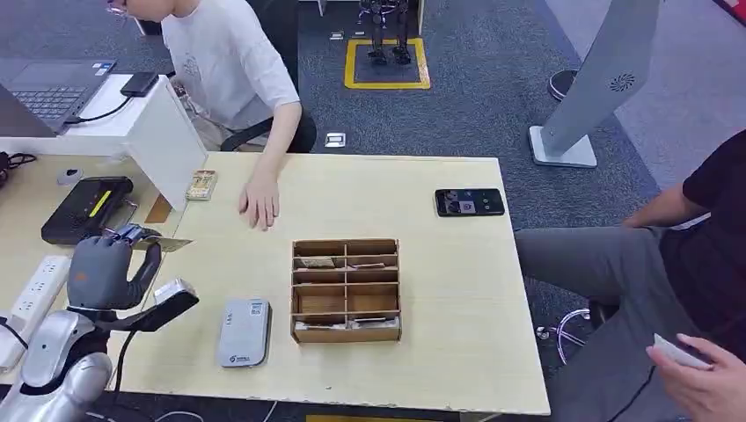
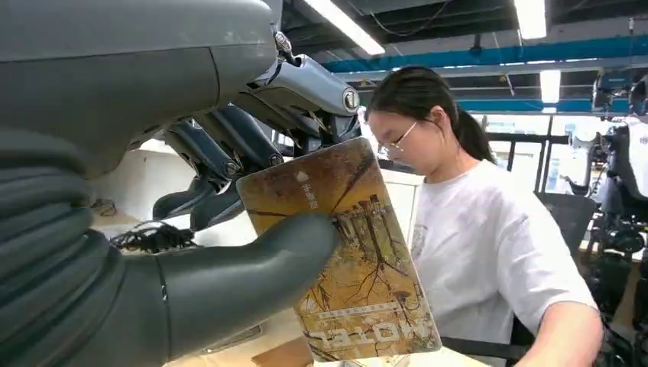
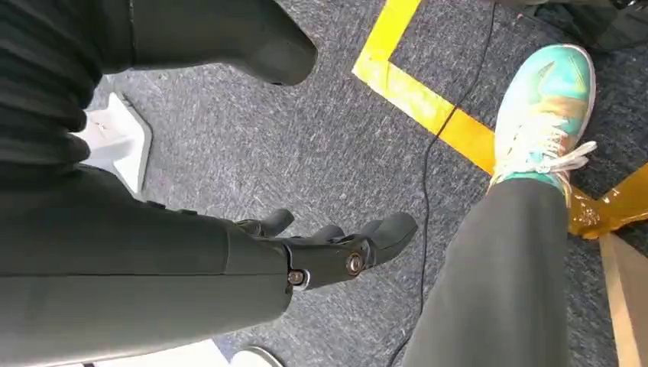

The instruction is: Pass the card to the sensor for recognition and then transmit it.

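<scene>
Wooden organizer (image 1: 346, 290) w/ cards (image 1: 318, 262)

An office-like robotics lab, shown by grey carpet tiles marked with yellow floor tape (image 1: 387, 84), a pale wooden desk (image 1: 440, 299) beside a laptop (image 1: 48, 88), fluorescent ceiling strips (image 2: 351, 27), and another robot's feet (image 1: 387, 48).

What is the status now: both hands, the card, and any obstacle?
Left hand pinches card, raised near black sensor. Right hand hangs low, holding nothing. Person's hand rests on table, off to the side.
</scene>
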Controlling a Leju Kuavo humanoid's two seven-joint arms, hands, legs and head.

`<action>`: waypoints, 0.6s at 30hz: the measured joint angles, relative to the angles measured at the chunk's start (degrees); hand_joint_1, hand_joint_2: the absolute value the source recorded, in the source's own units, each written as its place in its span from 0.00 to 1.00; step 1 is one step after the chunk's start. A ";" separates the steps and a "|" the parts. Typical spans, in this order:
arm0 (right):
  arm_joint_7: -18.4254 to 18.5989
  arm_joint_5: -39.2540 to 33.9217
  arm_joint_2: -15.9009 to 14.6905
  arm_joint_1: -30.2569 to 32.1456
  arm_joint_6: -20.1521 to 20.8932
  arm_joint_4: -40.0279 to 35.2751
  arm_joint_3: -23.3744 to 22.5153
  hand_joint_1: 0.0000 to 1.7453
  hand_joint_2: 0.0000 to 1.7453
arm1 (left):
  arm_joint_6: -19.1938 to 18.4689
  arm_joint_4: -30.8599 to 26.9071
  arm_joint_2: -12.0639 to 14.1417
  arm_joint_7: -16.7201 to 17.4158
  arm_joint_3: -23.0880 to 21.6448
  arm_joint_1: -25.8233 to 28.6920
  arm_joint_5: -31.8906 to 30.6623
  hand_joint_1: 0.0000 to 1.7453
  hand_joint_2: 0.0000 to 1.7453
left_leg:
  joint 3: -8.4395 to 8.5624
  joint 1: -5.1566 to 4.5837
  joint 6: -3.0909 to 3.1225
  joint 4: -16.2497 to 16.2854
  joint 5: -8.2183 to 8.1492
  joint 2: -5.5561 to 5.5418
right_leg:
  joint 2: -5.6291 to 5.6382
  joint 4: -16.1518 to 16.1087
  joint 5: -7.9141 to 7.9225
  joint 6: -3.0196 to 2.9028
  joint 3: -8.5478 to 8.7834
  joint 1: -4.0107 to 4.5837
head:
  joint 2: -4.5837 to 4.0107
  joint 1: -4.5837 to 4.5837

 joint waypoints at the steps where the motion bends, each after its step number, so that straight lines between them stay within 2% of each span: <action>1: -0.07 0.00 0.00 -0.01 0.00 0.00 -0.04 0.00 1.00 | -0.11 0.00 -0.13 -1.07 0.00 0.00 1.69 1.00 1.00 | 0.00 0.00 0.00 0.00 0.00 0.00 | 0.00 0.00 0.00 0.00 0.00 0.00 | 0.00 -0.02; 4: -0.20 0.00 0.00 -0.02 -0.04 0.00 -0.30 0.00 1.00 | -2.96 -0.26 -0.76 -3.41 0.24 0.00 8.96 1.00 1.00 | 0.00 -0.01 0.00 0.00 0.00 0.00 | 0.00 0.00 0.00 0.00 0.00 0.00 | 0.00 0.00; 7: -0.17 0.00 0.00 -0.01 -0.55 0.02 -0.87 0.00 1.00 | -11.99 -1.79 -1.68 -1.81 0.31 0.23 16.88 1.00 1.00 | -0.02 -0.01 0.00 0.00 0.00 -0.01 | -0.02 0.00 0.00 0.00 0.00 0.00 | 0.00 0.02; 8: -0.18 0.00 0.00 -0.01 -0.79 0.02 -1.00 0.00 1.00 | -13.52 -2.36 -1.90 -1.55 0.31 0.52 18.26 1.00 1.00 | -0.02 0.00 0.00 0.00 0.00 0.00 | 0.00 0.00 0.00 0.00 0.00 0.00 | 0.00 -0.02; 18: -0.17 0.02 0.00 0.11 -0.92 0.39 -1.88 0.00 1.00 | -14.67 -4.96 -2.82 -1.16 0.37 1.19 19.36 1.00 1.00 | -0.02 0.00 -0.01 0.00 0.01 -0.01 | -0.02 0.00 0.00 0.00 -0.01 0.00 | 0.00 -0.02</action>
